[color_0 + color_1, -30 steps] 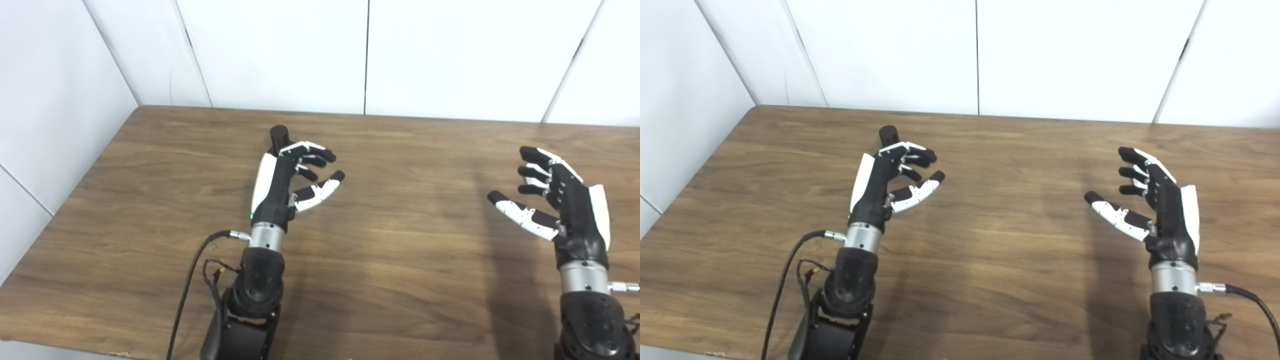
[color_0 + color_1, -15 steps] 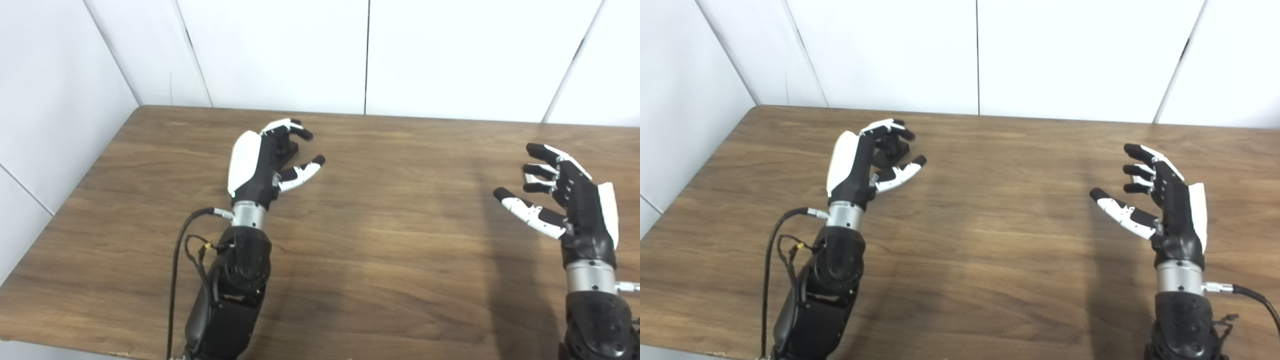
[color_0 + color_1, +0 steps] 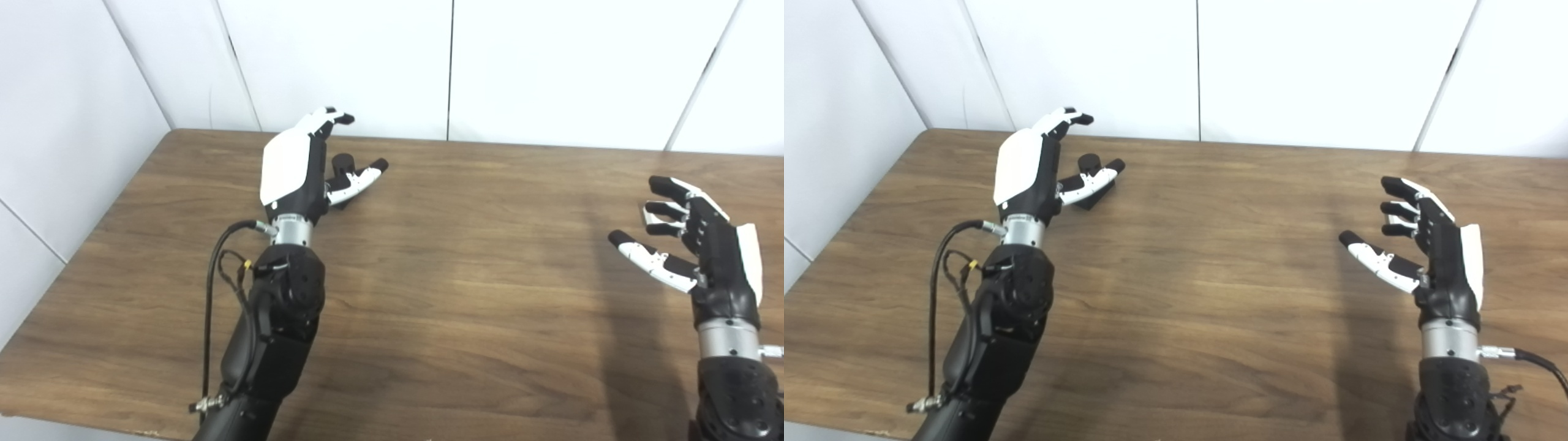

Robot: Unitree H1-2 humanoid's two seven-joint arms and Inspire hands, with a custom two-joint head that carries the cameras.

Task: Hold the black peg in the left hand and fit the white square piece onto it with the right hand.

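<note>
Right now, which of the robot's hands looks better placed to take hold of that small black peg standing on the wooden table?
The left hand. It hovers open right beside the small black peg, its thumb reaching in front of it. The right hand is open too, but far across the wooden table.

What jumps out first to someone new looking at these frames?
The left hand, raised and open at the table's far left, white back toward the camera, with the black peg standing on the wood between its thumb and fingers, not gripped. Then the right hand, open and hovering at the right side, holding nothing. Behind its fingers shows a small white bit, possibly the white square piece, mostly hidden. The wooden table and white walls fill the rest.
</note>
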